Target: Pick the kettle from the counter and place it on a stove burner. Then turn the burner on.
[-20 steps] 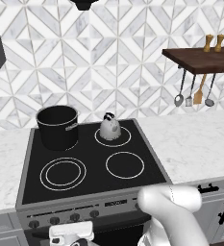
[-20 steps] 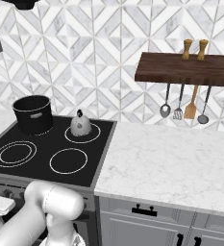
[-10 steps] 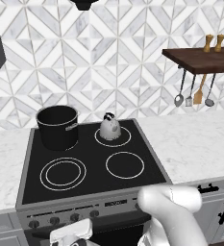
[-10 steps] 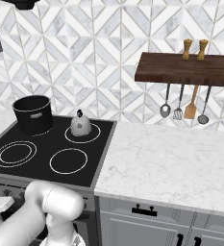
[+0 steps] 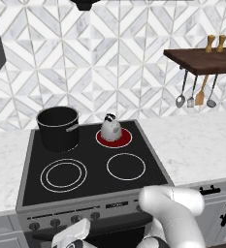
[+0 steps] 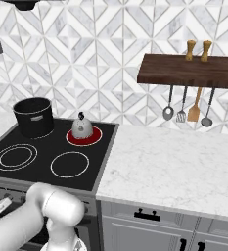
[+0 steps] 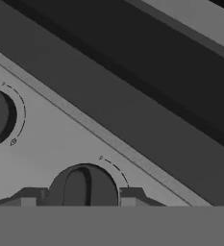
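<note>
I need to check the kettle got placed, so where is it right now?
The kettle sits on the glowing red rear-right stove burner, just right of the black pot.

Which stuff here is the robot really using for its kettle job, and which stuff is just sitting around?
For the job:
- kettle, sitting on the stove burner
- stove burner, glowing red
- knob, right at the gripper fingertips
- counter

Just sitting around:
- black pot on the back burner
- hanging utensils
- two shakers on the wooden shelf
</note>
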